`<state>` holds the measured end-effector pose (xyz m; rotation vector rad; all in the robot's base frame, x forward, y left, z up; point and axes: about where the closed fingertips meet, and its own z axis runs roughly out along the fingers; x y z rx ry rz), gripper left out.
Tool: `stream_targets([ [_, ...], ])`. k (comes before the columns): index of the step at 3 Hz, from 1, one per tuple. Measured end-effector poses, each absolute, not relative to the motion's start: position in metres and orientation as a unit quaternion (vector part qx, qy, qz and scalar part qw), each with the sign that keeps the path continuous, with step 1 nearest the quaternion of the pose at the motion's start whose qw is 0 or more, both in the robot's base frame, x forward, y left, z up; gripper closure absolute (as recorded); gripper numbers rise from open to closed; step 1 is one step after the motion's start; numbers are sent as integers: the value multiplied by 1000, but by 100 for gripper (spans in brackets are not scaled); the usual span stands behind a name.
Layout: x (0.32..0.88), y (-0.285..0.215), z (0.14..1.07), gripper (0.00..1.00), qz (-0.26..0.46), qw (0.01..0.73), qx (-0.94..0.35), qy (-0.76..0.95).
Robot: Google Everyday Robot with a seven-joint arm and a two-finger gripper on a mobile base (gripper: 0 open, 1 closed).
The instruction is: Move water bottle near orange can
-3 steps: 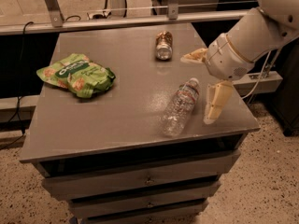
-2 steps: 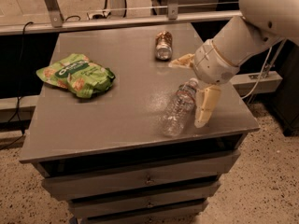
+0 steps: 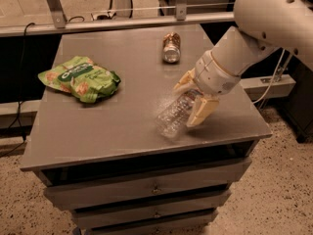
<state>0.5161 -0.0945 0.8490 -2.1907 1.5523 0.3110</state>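
Observation:
The water bottle lies on its side on the grey cabinet top, right of centre, its base toward the front edge. My gripper is over the bottle's far end, open, with one tan finger on the far side and the other on the near side. The bottle's cap is hidden under the gripper. The orange can lies on its side near the back edge, its silver end facing the front, well behind the bottle.
A green snack bag lies on the left part of the top. Drawers sit below the top. A metal rail runs behind the cabinet. Cables hang at the right.
My gripper has moved left from beside the bottle to over its far end, and its fingers now straddle it. The bottle has shifted a little to the left; the can and bag have stayed in place.

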Motion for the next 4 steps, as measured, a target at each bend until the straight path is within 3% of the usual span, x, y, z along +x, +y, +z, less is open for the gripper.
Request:
stream_targets([
  [2,528,-109,857,88,84,209,-794,565],
  [3,553,-126,881,100,44,213,-792,571],
  [4,583,-146,920,100,-10,230,-782,579],
])
